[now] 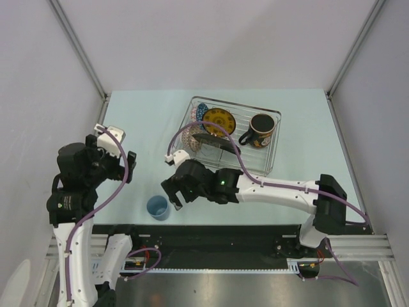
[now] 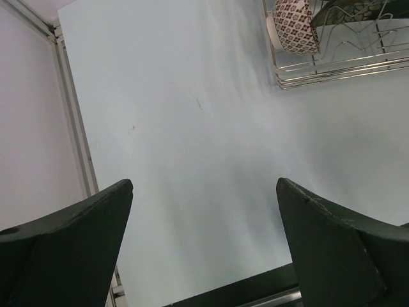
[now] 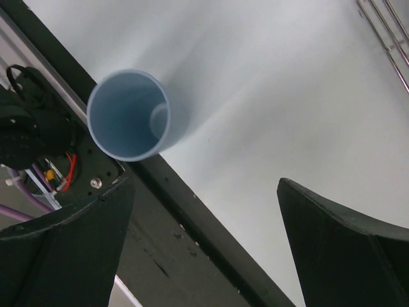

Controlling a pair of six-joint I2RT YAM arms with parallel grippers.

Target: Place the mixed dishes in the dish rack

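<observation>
The small light-blue cup [image 1: 158, 208] stands upright near the table's front edge; it also shows in the right wrist view [image 3: 130, 115]. My right gripper [image 1: 174, 194] is open and empty, hovering just right of the cup. The silver wire dish rack [image 1: 276, 142] at the back holds the black mug [image 1: 261, 130], the yellow patterned plate [image 1: 219, 119], the dark square plate [image 1: 220, 143], a pinkish patterned bowl [image 1: 191, 137] and a blue bowl [image 1: 202, 110]. My left gripper [image 1: 129, 165] is open and empty at the left, away from everything. The bowl [image 2: 295, 25] and rack corner [image 2: 332, 67] show in the left wrist view.
The black base rail [image 1: 211, 233] runs along the table's near edge, just in front of the cup. A metal frame post [image 2: 73, 121] borders the table's left side. Purple cables run along both arms.
</observation>
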